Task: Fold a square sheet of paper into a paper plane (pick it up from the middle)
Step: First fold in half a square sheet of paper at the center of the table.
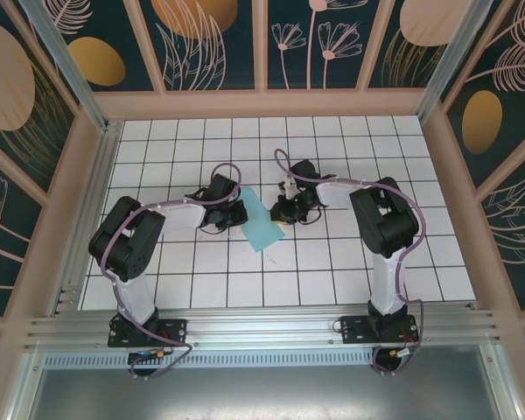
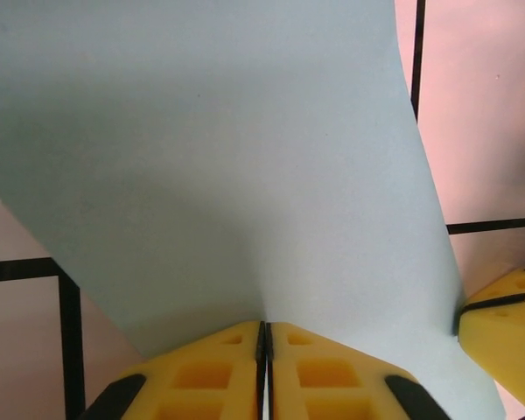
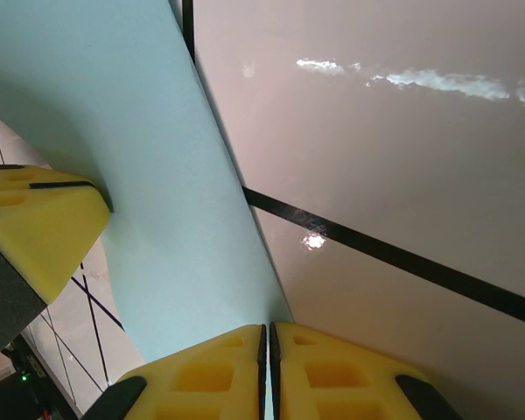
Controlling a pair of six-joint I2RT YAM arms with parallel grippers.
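Finding: the square sheet of paper is near the middle of the desk, seen from above as a narrow slanted strip running from 11 o'clock to 5 o'clock. Whether it is already creased or merely tilted up cannot be told. The left gripper stands at the sheet's 9 o'clock side. Its yellow fingers are pressed together, with the paper's edge pinched in the seam. The right gripper stands at the 3 o'clock side, likewise pressed together on the opposite edge. Each wrist view shows the other gripper's yellow finger just beside the sheet.

Risks, as judged:
- The two holds are close together on thin paper, so any pull apart could tear the sheet or drag it out of one pinch.
- The sheet bows between the holds, so pressing it down in that state could set a skewed crease and spoil the dart's centre line.
- The fingers of the two grippers are near enough that a small inward move could make them collide.
- Releasing one side while the sheet is raised could let it swing or flop and lose alignment with the grid.

The paper plane is, on this evidence, not yet formed.

Count: one sheet of paper, two arms, two grippers with two fingers each, and one desk with a tiled grid.
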